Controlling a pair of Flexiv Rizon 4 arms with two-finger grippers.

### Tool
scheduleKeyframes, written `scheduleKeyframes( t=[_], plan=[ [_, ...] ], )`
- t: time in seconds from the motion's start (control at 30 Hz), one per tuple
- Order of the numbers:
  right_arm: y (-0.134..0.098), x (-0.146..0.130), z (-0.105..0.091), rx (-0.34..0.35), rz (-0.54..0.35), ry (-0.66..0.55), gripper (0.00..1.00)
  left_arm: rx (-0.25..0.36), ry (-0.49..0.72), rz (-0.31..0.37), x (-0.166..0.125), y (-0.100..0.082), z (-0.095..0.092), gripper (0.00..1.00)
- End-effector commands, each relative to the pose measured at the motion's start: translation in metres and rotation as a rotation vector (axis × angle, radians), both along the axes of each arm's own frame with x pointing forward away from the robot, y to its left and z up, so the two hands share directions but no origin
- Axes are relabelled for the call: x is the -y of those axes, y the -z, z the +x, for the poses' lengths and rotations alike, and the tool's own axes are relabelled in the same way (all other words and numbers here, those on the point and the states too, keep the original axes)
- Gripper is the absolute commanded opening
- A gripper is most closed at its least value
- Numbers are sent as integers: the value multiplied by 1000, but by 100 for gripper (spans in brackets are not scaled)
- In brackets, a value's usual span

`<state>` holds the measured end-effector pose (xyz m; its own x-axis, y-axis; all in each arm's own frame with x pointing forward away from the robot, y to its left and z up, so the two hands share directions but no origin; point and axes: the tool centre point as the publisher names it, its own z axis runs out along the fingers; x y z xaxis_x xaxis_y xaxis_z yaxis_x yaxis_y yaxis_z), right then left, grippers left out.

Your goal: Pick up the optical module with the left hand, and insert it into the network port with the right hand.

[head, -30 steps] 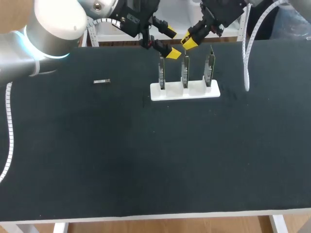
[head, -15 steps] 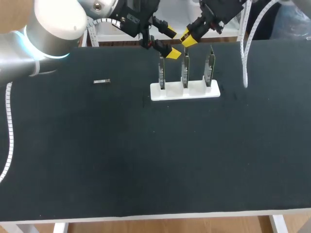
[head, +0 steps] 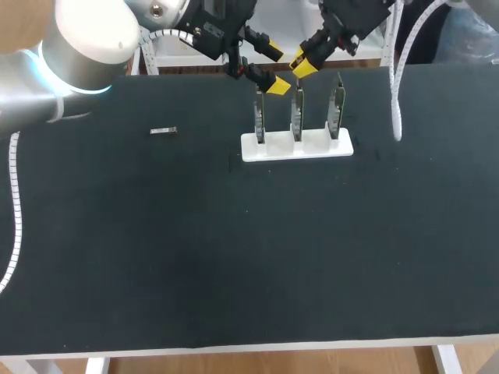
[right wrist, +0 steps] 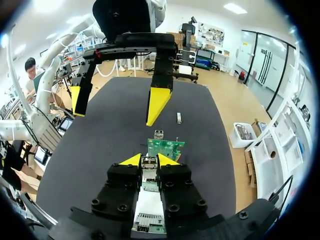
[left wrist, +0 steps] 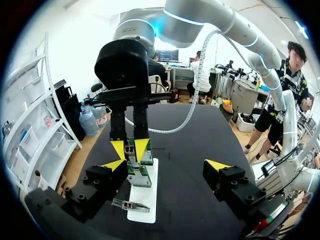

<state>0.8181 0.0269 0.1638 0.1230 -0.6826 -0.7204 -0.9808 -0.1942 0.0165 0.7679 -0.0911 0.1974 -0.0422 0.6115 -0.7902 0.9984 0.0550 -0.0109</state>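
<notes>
The optical module (right wrist: 148, 161) was a small silvery metal block, short and box-like, with a darker face at its end. It sat clamped between the yellow tips of the right pincer (head: 302, 63), which pressed on it from both sides. It hung in the air close to the far edge of the surface (head: 234, 257), just above the middle of three green circuit boards (head: 297, 113).

The boards stood upright, side by side, in a white holder (head: 296, 146) near the middle of the far edge. Seen from the right wrist, the board ahead of the held module carried a small metal network port (right wrist: 159, 134) on its top edge.

The left pincer (head: 275, 70) hovered just beside the right one, over the holder's left end. Its fingers were spread wide with nothing between them.

A second module (head: 163, 131), a thin grey bar, lay flat on the surface. It was well apart from the holder, toward the far left corner.

The surface itself was matte black with a pale front edge. A white ribbed cable (head: 398, 101) from the right arm hung over the surface near the far right corner.
</notes>
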Motion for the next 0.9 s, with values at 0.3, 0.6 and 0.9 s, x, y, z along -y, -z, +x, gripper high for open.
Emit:
scheduleKeyframes(
  t=[0.3,0.6,0.9],
  plan=[
    [2,2,4,-18,0,-1,0,0,-5,3,0,0,-1,100],
    [7,3,6,-36,-1,-4,0,0,-5,3,0,0,-1,100],
    [6,1,9,-41,7,-8,0,0,-5,3,0,0,-1,100]
  ],
)
